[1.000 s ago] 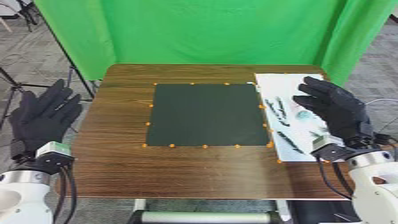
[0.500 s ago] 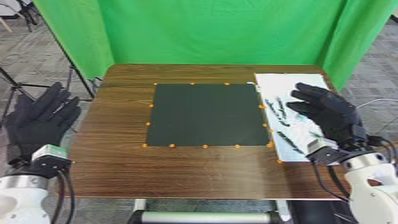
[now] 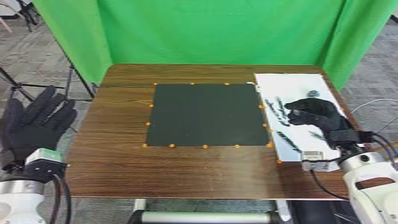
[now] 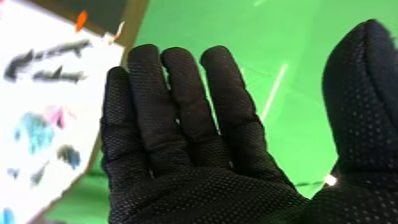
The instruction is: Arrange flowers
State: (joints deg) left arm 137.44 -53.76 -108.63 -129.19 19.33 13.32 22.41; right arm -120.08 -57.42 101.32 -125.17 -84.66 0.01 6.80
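My right hand [image 3: 317, 116] is over the white sheet [image 3: 282, 81] on the table's right side, hiding part of it. Small dark sprigs [image 3: 281, 111] lie on the sheet beside the hand, and a dark round piece [image 3: 313, 93] lies beyond it. In the right wrist view my right hand [image 4: 200, 192] is open, its fingers straight and holding nothing. The sheet [image 4: 27, 42] there bears dark sprigs [image 4: 59, 75], a teal flower [image 4: 37, 132] and a pink piece [image 4: 58, 116]. My left hand [image 3: 37, 122] is open, off the table's left edge.
A dark square mat [image 3: 207, 115] lies mid-table, with small orange markers [image 3: 205, 146] around its edges. The brown wooden table [image 3: 178, 172] extends in front of it. A green curtain [image 3: 213, 35] hangs behind the table.
My right hand has turned and come lower in the head view, uncovering the dark round piece near the far part of the sheet. My left hand has shifted slightly outward and toward the robot.
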